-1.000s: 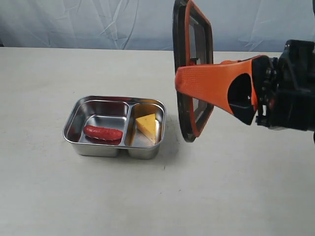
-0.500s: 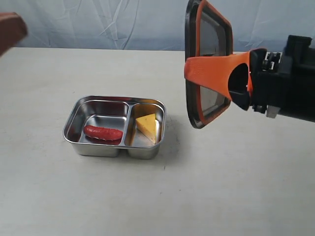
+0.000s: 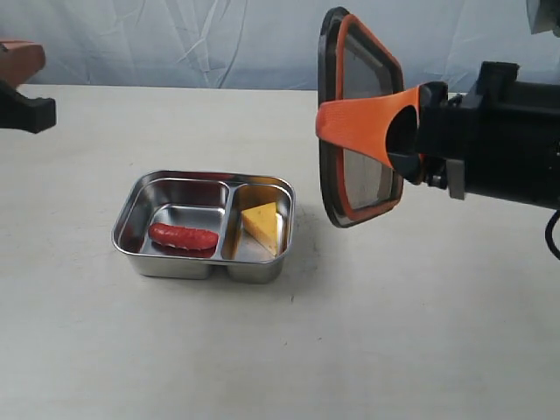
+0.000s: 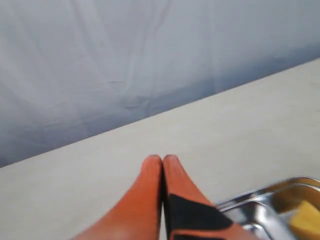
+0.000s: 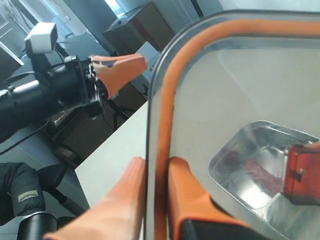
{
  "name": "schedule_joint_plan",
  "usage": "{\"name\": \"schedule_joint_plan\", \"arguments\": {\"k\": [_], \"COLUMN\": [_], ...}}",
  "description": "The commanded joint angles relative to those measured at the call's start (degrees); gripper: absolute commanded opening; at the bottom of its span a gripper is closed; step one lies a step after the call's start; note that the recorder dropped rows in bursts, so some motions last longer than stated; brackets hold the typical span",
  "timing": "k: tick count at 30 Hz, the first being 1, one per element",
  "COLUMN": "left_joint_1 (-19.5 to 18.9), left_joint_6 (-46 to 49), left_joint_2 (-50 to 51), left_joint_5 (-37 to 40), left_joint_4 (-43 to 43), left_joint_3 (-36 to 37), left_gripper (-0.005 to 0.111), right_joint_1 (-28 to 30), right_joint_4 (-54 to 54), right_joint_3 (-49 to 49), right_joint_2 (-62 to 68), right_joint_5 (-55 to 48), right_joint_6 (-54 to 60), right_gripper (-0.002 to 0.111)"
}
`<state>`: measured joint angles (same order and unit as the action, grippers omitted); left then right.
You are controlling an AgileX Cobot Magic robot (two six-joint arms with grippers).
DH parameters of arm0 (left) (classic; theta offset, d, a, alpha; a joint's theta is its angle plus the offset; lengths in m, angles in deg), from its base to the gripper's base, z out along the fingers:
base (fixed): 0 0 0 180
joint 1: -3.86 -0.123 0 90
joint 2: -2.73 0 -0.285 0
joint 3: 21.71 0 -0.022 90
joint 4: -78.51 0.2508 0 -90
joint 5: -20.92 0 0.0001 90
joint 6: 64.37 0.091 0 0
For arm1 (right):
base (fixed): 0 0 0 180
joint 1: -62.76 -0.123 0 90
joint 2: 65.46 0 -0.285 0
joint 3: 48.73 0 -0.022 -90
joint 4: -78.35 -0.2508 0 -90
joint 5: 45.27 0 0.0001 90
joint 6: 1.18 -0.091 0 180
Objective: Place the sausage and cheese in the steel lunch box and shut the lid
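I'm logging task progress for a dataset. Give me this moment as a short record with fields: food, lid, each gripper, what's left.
sausage: in the wider compartment of the steel lunch box
cheese: in the narrower compartment
lid: off the box, held on edge in the air beside it
right gripper: shut on the lid's rim
left gripper: shut, empty
left to do: set the lid on the box
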<state>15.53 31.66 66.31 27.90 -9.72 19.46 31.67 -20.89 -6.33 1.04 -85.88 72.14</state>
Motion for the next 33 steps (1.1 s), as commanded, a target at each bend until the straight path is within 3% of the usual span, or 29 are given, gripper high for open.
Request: {"name": "schedule_joint_plan", "arguments": {"k": [1,5,8,13,16,20,22,28,33], "left_joint_1": [6.03,11.72,16.41,25.54,31.28,36.92,38.12,38.23,38.23], "left_joint_6": [3.3,16.52,20.85,26.02,25.89,24.17,24.17,17.32,16.33], "left_joint_2": [0.14,0.26,0.26,0.24,0.51,1.12,1.63,4.24,4.48], "left_joint_5": [-19.77,-34.57,-37.98,-26.47,-22.84,-11.13,-7.68,-11.25,-8.04], "left_joint_4": [0.1,0.1,-1.33,-11.71,-11.71,-11.71,-11.71,-11.71,-11.71], "left_joint_3": [-0.76,-0.86,-1.33,-1.46,-1.04,0.08,0.34,1.6,2.52], "left_gripper": [0.0,0.0,0.0,0.0,0.0,0.0,0.0,0.001,0.019], "right_joint_1": [0.28,0.28,0.28,0.28,0.28,0.28,0.28,0.28,0.28], "right_joint_4": [-0.7,-0.7,-0.7,-0.7,-0.7,-0.7,-0.7,-0.7,-0.7], "right_joint_3": [-0.36,-0.36,-0.36,-0.36,-0.36,-0.36,-0.36,-2.17,-5.97], "right_joint_2": [1.64,2.77,3.7,5.02,5.24,5.24,5.24,5.12,4.98], "right_joint_5": [-0.92,0.1,0.54,-0.7,-1.54,-3.69,-4.41,-6.93,-7.0], "right_joint_6": [0.05,0.05,0.05,0.05,0.05,0.17,0.17,-1.34,-4.98], "right_gripper": [-0.001,-0.001,-0.001,-0.001,-0.001,-0.001,-0.001,-0.001,-0.001]}}
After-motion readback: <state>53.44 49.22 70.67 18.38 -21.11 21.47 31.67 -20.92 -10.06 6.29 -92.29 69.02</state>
